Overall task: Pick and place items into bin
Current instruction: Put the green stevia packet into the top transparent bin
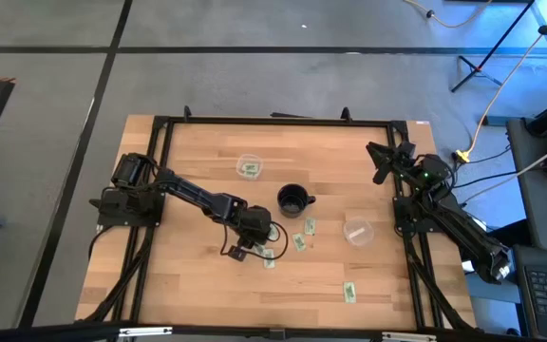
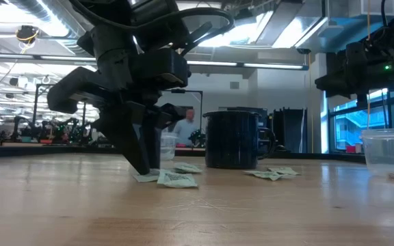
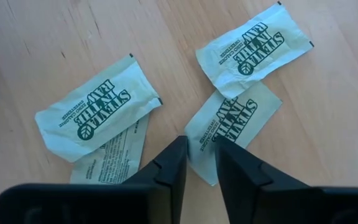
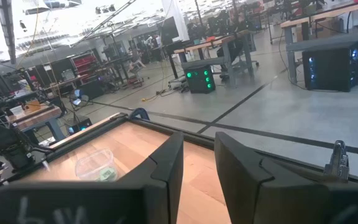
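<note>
Reaching down near the middle of the table (image 1: 198,161), the left gripper (image 3: 199,146) is set with its tips at the wood, right over a little bunch of green sweetener packets (image 3: 98,115). Its fingers (image 3: 169,168) are kept close, with only a thin gap, and the edge of one packet (image 3: 229,127) is seen just past that gap. No packet is held yet, so a pinch looks to be the next step.

The right gripper (image 4: 197,155) is kept far back at the right side of the table, lifted up and waiting, with a thin gap too and nothing in it.

Four packets are counted by the left wrist camera. From above, about five are seen on the wood near the black mug (image 1: 293,200), with one more (image 1: 348,292) well apart near the front edge.

Two clear cups are counted: the far one (image 1: 250,167), which has a packet inside, and one (image 1: 357,231) to the right of the mug. The cup with the packet is likely used as the bin.
</note>
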{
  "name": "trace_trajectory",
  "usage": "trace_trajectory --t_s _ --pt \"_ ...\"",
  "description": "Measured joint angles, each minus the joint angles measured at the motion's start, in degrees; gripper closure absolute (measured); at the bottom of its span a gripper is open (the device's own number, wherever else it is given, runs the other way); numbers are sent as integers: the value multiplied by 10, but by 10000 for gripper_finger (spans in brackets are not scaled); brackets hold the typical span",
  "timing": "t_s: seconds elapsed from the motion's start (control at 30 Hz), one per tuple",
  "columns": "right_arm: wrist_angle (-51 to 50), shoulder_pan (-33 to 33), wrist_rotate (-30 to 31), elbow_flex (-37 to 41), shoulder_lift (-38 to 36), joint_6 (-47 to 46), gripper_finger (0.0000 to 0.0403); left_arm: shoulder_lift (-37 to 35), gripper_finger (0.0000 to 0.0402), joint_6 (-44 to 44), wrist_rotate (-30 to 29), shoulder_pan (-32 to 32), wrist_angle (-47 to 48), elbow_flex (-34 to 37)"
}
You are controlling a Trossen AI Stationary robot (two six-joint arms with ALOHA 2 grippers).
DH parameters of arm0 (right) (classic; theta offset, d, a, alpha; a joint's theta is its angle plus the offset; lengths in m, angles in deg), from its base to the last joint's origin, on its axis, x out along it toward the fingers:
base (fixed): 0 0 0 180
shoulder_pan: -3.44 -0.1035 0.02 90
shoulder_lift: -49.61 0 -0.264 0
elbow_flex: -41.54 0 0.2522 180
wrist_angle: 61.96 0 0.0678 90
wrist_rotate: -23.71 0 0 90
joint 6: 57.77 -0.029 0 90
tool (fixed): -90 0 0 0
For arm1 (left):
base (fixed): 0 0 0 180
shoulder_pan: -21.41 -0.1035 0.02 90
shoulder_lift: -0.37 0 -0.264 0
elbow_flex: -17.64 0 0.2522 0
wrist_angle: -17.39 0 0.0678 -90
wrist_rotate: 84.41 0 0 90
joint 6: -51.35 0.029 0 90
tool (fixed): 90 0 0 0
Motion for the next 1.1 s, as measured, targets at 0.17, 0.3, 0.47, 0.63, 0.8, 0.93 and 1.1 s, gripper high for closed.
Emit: trace_trajectory --t_s 0.17,0.3,0.47,0.63,0.8,0.93,1.1 --pt "0 0 0 0 0 0 308 0 341 0 -1 0 3 0" --pt "0 0 0 0 0 0 308 0 345 0 -2 0 4 1" --pt "0 0 0 0 0 0 308 0 357 0 -2 0 5 1" --pt "0 0 0 0 0 0 308 -24 382 0 -5 -2 26 4" --pt "0 0 0 0 0 0 308 -72 398 1 -29 -10 78 7" --pt "1 0 0 0 0 0 308 -121 399 -5 -78 -27 121 6" --pt "0 0 0 0 0 0 308 -198 399 -55 -146 -78 125 5"
